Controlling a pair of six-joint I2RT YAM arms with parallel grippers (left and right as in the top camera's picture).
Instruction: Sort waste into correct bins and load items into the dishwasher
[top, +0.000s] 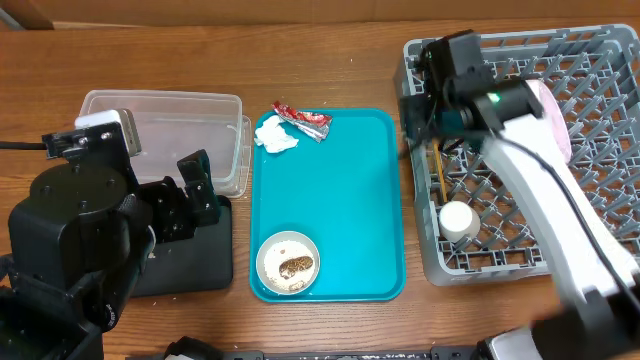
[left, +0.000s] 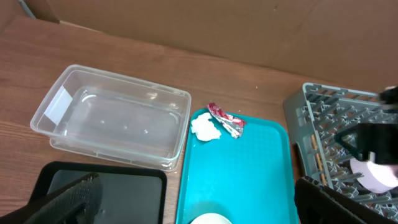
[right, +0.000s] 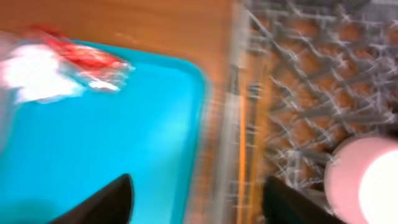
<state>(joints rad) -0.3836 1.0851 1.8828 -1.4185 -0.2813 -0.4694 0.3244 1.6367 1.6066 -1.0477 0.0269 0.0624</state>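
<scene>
No text, brand, number or sign could be read in any of the 3 views. The red-and-silver wrapper (top: 303, 121) carried print, but it was too small and crinkled to make out from overhead and blurred in the right wrist view. A white label (left: 57, 103) sat on one end wall of the clear tub (left: 118, 118); no writing could be read on it.
</scene>
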